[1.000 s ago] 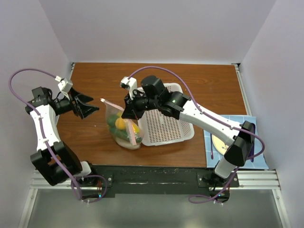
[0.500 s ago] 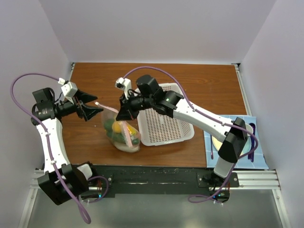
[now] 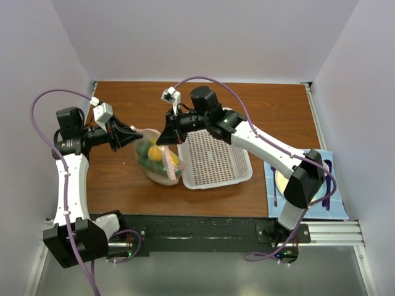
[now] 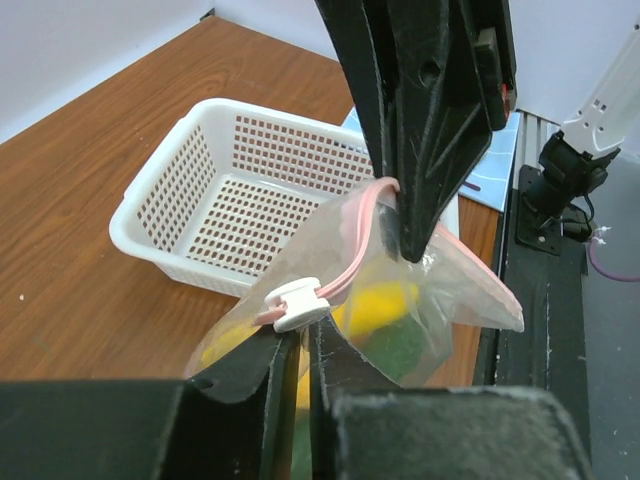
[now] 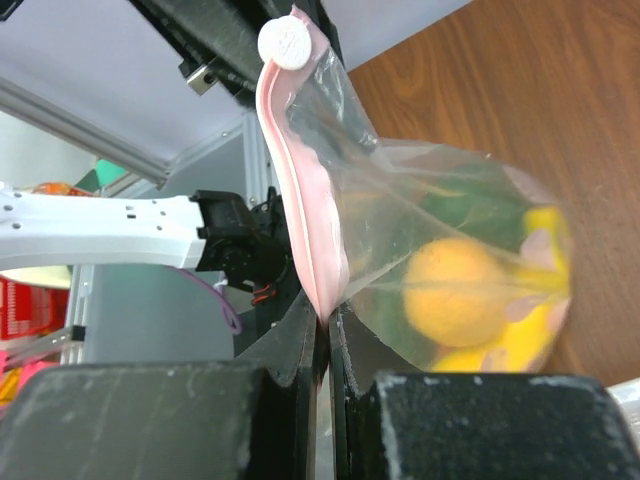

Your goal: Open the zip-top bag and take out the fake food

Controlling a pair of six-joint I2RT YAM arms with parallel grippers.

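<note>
On my left wrist feed the left gripper (image 4: 298, 338) is clenched to a thin slit on the top edge of the bag (image 4: 465, 290), with the white slider (image 4: 293, 303) sitting right against the fingertips. I can't tell whether the pads bite the slider itself or only the plastic under it. The right gripper (image 5: 326, 318) is clamped hard on the pink zip strip (image 5: 300, 200) further along the same edge, so both arms have hold of the bag's mouth, the left at the slider end and the right partway along the strip. The strip runs between them in a slack curve.

The bag hangs below the two grippers, just beside the left end of the white basket (image 4: 165, 200), over the brown table (image 3: 123, 179). Whether its bottom rests on the wood I can't make out from above.

The plastic food (image 5: 455, 290) is all inside the bag – a round orange piece, yellow pieces beside it and something green behind, blurred through the crinkled film. Nothing lies in the basket

Far right, by the right arm's base, a blue mat (image 3: 336, 209) sits at the table's edge – well apart from the bag
</note>
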